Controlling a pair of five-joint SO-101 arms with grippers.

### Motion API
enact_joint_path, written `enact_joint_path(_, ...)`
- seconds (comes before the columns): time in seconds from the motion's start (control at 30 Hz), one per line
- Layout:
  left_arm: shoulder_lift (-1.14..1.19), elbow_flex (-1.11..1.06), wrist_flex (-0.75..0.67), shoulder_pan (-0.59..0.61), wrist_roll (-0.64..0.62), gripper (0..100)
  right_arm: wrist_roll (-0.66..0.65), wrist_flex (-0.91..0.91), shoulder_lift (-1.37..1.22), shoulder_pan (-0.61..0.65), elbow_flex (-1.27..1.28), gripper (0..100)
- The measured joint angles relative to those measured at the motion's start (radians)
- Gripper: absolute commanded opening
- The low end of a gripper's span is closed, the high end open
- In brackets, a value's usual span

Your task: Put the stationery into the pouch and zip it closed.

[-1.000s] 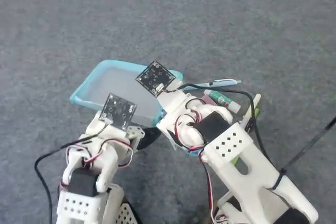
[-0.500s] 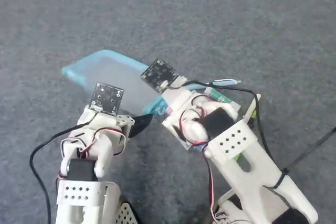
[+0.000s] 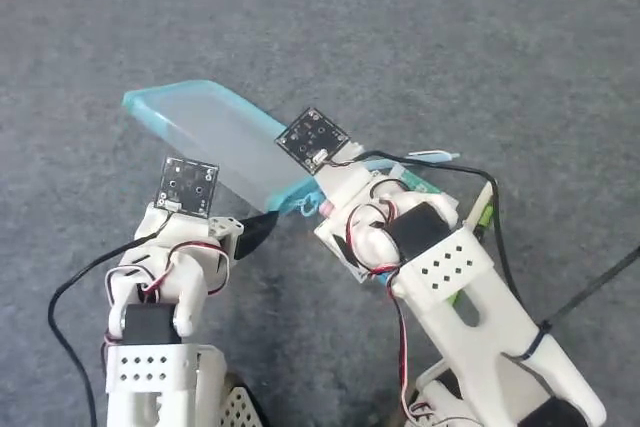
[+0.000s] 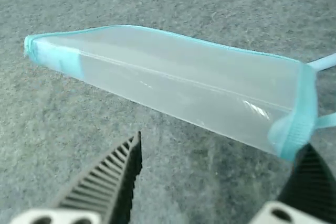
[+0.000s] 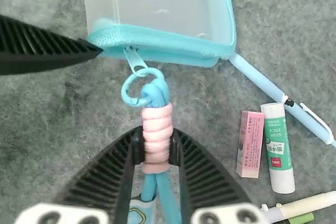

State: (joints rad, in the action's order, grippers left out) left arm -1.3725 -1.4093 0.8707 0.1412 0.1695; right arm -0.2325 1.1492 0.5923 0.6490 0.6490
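A translucent pouch with teal edging lies slanted on the grey carpet, seen close up as the pouch in the left wrist view. My right gripper is shut on the pink and blue zipper pull, whose ring hangs from the pouch at its near corner. My left gripper stands open just short of the pouch's long side, one finger touching the corner by the zipper. A blue pen, pink eraser, glue stick and markers lie beside the pouch.
Grey carpet covers the whole table, with open room behind and to the left of the pouch. The stationery sits in a cluster under the right arm, the pen and a marker poking out. Cables trail at the right.
The pouch has swung round, its far end moving up and to the left. The left arm has shifted left and back. The right gripper keeps hold of the zipper pull.
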Motion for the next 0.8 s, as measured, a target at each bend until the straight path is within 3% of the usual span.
enact_joint_path(0.63, 0.002, 0.002, -0.041, 0.106, -0.011, 41, -0.017, 0.012, 0.000, -0.084, 0.006, 0.6)
enact_joint_path(0.8, 0.000, 0.006, 0.025, -0.012, -0.009, 42, -0.017, 0.012, 0.000, -0.028, 0.006, 0.6)
